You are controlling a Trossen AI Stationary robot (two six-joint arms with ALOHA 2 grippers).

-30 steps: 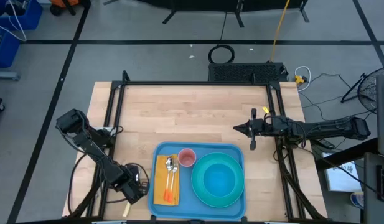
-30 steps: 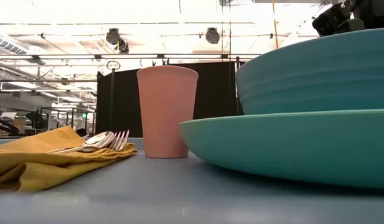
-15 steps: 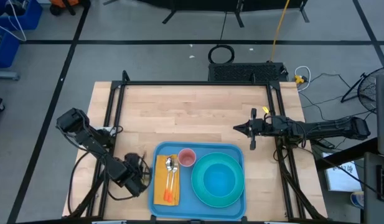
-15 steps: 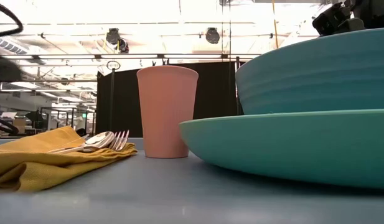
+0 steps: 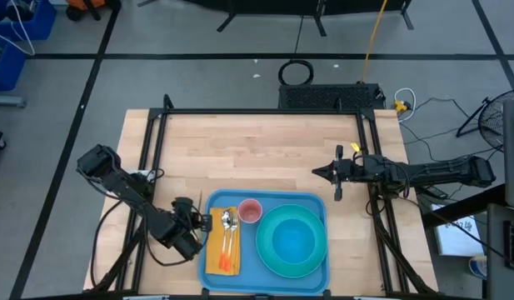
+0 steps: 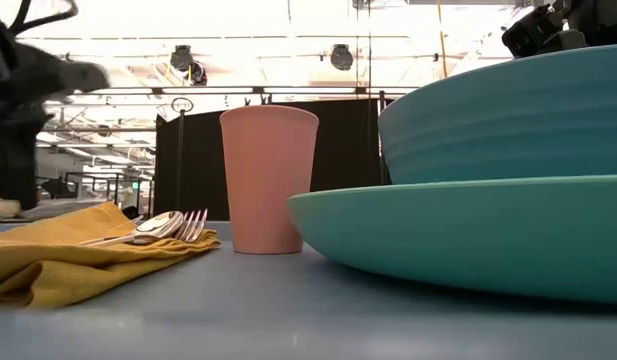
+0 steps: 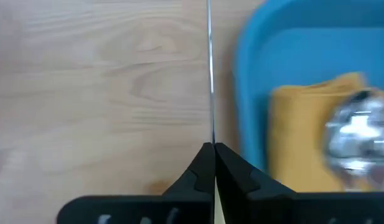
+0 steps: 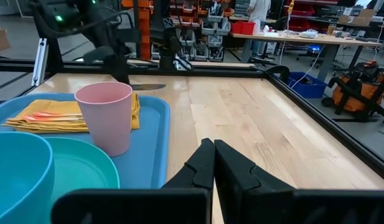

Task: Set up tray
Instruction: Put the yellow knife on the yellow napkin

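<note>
**Loaded tray at six o'clock, left gripper closed on a knife beside it**

The wooden table (image 5: 257,150) fills the middle of the high view. On it, at the six o'clock edge, lies the blue tray (image 5: 316,203), its long sides running nine to three.

Inside the tray, toward three o'clock, sits the round teal plate (image 5: 266,252), and a blue bowl (image 5: 291,241) rests on the plate. Toward nine o'clock a yellow napkin (image 5: 215,250) lies flat with a spoon (image 5: 227,222) and a fork (image 5: 232,237) on top of it. A pink cup (image 5: 251,211) stands upright just beside the napkin, at the plate's eleven o'clock; the low view shows it between napkin and plate.

The left arm reaches in from nine o'clock, and the left gripper (image 5: 198,224) hangs over the bare wood just outside the tray's nine o'clock rim. In the left wrist view its fingers (image 7: 195,180) are pressed together on a knife (image 7: 210,68), whose thin blade runs straight ahead over the wood alongside the tray's rim.

The right arm lies at three o'clock, well apart from the tray's contents, with the right gripper (image 5: 321,172) above the wood just past the tray's one o'clock corner. In the right wrist view its fingers (image 8: 202,165) meet with nothing between them.
</note>
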